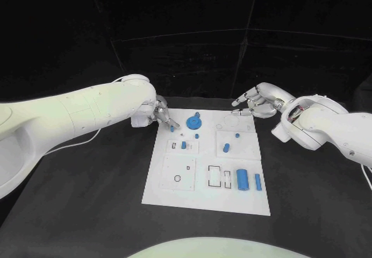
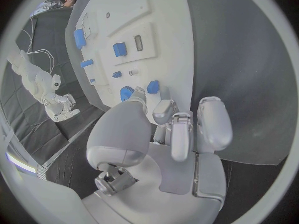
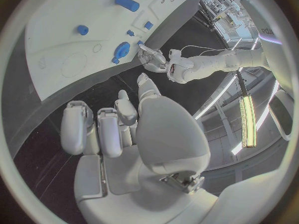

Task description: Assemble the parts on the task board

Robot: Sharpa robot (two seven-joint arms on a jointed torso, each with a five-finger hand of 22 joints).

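1. white rectangular task board [image 1: 203, 185] lies mid black tabletop [image 1: 93, 188]; small blue parts spread over it.
2. left hand [image 1: 161, 115] at the board's far left corner, holding nothing, a small blue peg [image 1: 171, 128] at its fingertips.
3. right hand [image 1: 258, 102] above the far right corner, fingers loosely spread, holding nothing.
4. round blue disc part [image 1: 194, 123] beside the peg.

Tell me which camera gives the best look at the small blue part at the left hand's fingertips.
Left wrist view: the small blue part sits at the left hand fingertips, close and unobstructed. Head view shows it tiny beside the fingers. Right wrist view shows the hand far off, the part indistinct.
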